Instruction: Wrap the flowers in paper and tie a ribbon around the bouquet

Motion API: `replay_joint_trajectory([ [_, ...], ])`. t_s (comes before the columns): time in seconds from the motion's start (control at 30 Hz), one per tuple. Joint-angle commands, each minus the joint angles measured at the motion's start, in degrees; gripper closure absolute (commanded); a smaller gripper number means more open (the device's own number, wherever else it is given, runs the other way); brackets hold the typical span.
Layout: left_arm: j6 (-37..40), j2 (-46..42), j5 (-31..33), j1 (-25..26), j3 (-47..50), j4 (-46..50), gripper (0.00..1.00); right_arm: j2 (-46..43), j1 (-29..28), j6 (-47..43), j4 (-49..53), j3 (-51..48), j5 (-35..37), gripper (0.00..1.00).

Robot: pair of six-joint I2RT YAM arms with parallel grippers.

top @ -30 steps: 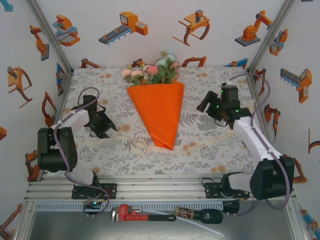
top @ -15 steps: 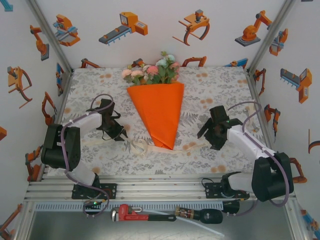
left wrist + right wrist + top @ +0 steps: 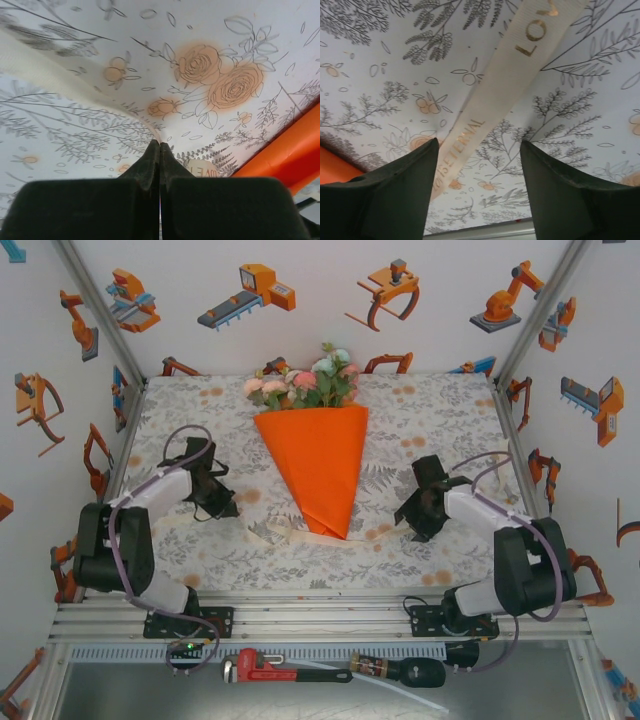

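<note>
Noted flowers [image 3: 305, 383] already wrapped in paper [image 3: 315, 465] at centre, blooms far; tying not begun, with ribbon [image 3: 495, 100] lying loose by near tip, pinched in pressed-together left gripper [image 3: 159, 145], straddled by spread right gripper [image 3: 479, 144].

Ribbon [image 3: 505, 85] on floral cloth [image 3: 380, 50], beneath wide-spread right pincer [image 3: 479, 145]

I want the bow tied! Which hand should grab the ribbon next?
Right. The right hand is open, straddling the ribbon, ready to close. The left hand is shut, seemingly pinching it.
</note>
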State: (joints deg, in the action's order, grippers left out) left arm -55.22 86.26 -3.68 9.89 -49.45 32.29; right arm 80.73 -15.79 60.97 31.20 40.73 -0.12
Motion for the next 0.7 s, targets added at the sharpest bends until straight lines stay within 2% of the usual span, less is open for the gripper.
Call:
replay_joint_trajectory([
  [0.0, 3.23, -4.26, 3.85, -4.04, 1.49, 4.98, 1.00, 1.98, -0.62, 3.63, -2.55, -3.14, 5.51, 0.68],
  [0.13, 6.04, -7.30, 7.49, -9.67, 1.95, 7.48, 1.00, 1.08, 1.12, 2.49, -2.59, -2.07, 11.12, 1.00],
  [0.3, 6.56, -8.75, 7.90, -14.28, 3.62, 9.08, 0.99, -4.09, 8.93, -0.15, 1.39, -2.93, 14.51, 1.00],
  [0.47, 5.27, -8.61, 6.73, -14.99, 6.48, 6.63, 0.96, -10.90, 18.81, -4.48, 1.55, -6.70, 16.06, 1.00],
  [0.67, 5.70, -6.30, 5.58, -14.96, 6.39, 4.91, 0.94, -9.58, 21.46, -9.63, 1.46, -0.54, 22.34, 1.00],
])
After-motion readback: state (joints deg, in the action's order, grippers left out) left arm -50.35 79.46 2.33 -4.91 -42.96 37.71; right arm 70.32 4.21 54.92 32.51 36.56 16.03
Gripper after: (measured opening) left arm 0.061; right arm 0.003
